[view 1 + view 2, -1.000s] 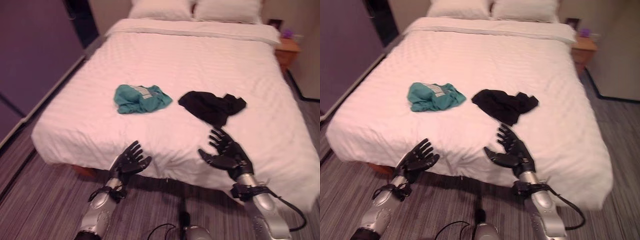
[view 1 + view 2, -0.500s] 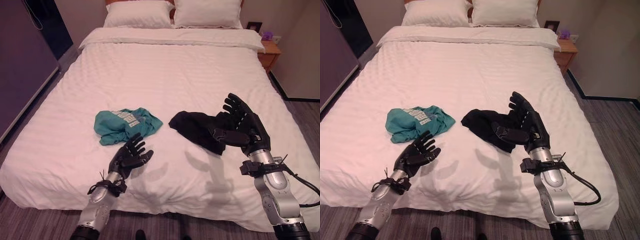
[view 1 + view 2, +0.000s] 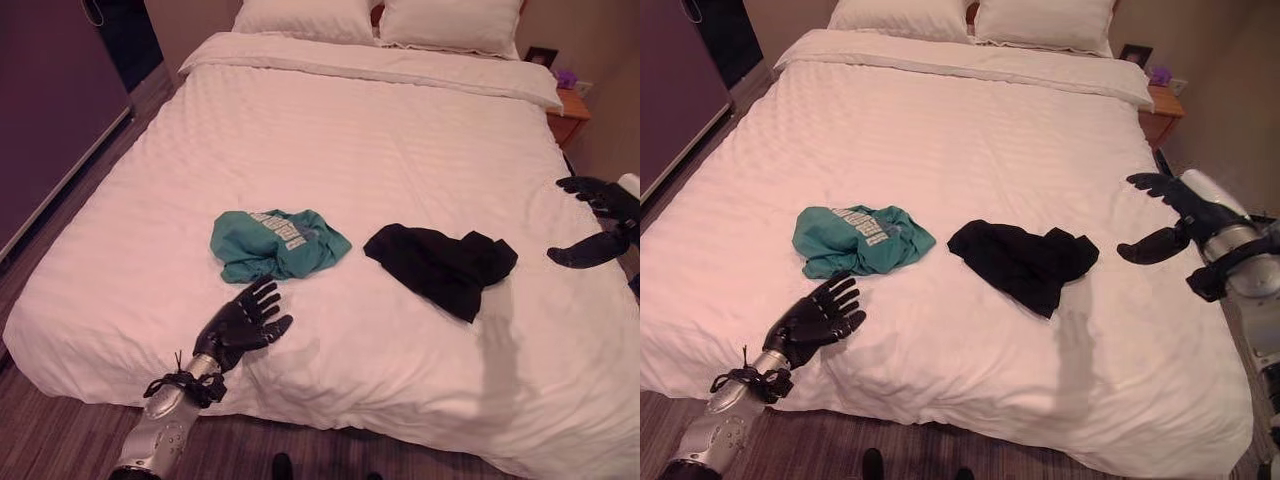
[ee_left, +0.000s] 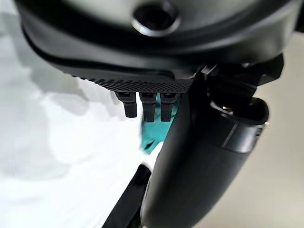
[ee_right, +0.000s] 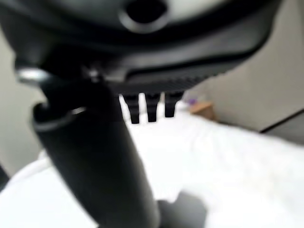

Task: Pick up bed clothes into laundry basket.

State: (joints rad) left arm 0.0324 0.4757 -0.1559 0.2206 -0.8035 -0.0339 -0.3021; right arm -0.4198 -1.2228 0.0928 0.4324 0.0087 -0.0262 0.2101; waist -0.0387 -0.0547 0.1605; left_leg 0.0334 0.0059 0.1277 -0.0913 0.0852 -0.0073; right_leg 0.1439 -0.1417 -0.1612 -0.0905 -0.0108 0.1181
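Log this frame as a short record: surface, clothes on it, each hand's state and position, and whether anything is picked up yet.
surface: white bed, two pillows at its head
clothes: teal garment and black garment, crumpled, lying apart
left hand: open, fingers spread, above the sheet just short of the teal garment
right hand: open, raised over the bed's right edge, away from the black garment
picked up: nothing yet
other: wooden nightstand beside the bed

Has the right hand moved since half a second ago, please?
Yes. The right hand has swung out to the robot's right, off the black garment it was over, towards the bed's right edge.
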